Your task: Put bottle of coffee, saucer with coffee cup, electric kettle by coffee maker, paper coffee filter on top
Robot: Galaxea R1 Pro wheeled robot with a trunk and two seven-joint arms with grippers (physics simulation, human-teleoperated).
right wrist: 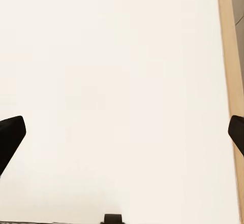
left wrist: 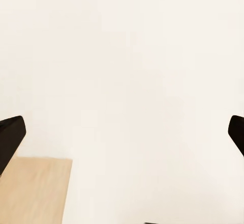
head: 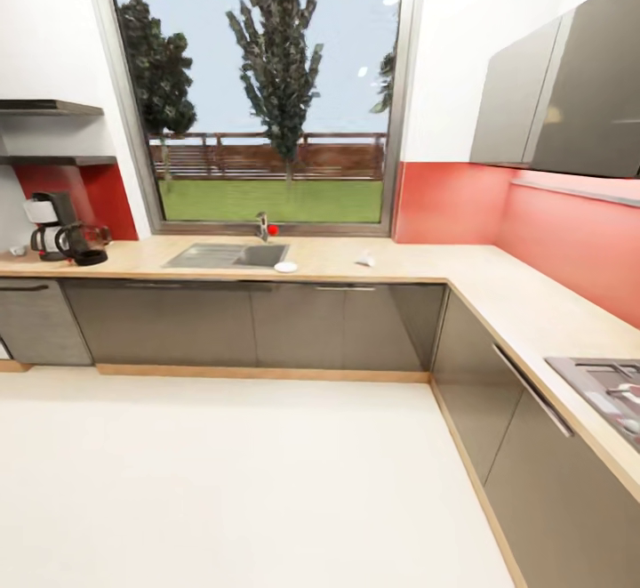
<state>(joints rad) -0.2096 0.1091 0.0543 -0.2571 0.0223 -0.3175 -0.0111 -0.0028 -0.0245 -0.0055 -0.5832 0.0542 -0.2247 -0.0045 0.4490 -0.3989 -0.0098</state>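
Both grippers spread wide over bare floor holding nothing, coffee maker far off at counter's end, so a misjudged base approach risks clipping the cabinets.

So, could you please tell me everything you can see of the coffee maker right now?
The coffee maker stands upright at the far left end of the kitchen countertop, against the red backsplash and below two dark wall shelves. It has a black body with a pale upper part and a carafe with a dark handle in front. A dark round object sits beside it; finer detail is too small to tell.
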